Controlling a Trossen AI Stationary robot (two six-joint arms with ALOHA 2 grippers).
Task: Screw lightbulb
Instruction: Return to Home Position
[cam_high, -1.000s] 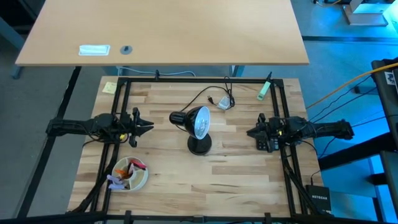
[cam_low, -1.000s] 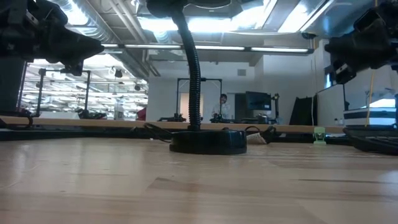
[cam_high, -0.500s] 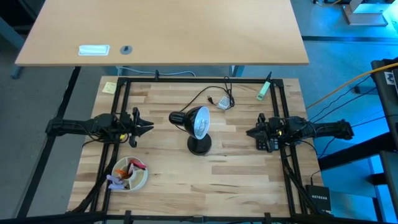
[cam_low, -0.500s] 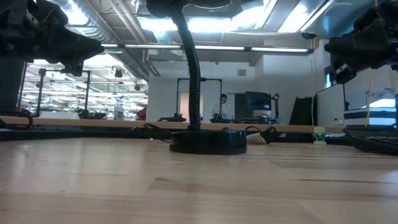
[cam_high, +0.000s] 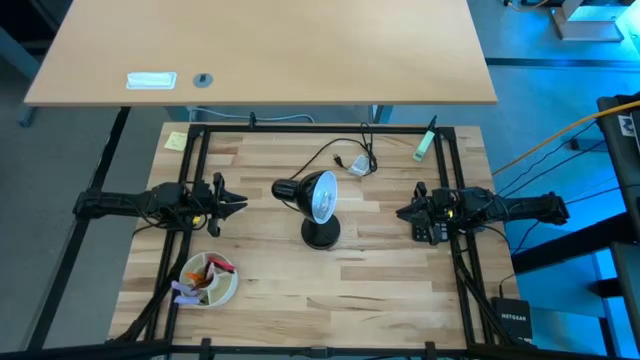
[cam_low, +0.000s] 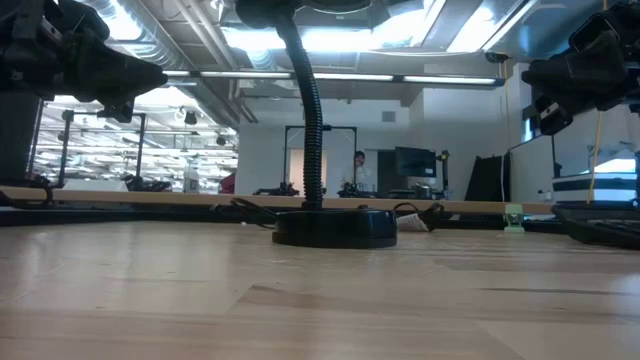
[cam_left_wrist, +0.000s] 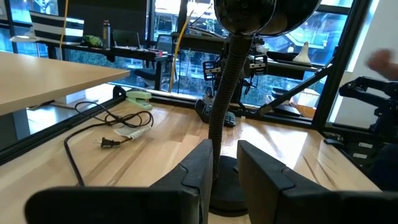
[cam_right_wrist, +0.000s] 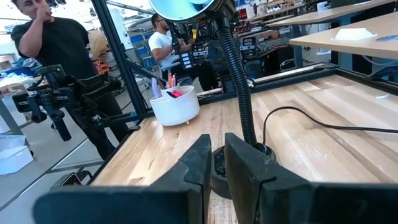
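High view: left gripper (cam_high: 238, 205) and right gripper (cam_high: 403, 212) hover at opposite edges of the tabletop (cam_high: 380, 270), fingers near-closed with a narrow gap, holding nothing; desk lamp (cam_high: 318, 200) sits between them, white bowl (cam_high: 209, 280) near the left arm. Box off the tabletop's corner reads "NETGEAR" (cam_high: 514, 320). Wrist views: same slim finger gap on both, lamp stem straight ahead; can't spot the lightbulb anywhere.

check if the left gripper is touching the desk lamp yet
Apart. The high view shows bare wood between the left gripper and the desk lamp; the gripper hangs at the table's left side.
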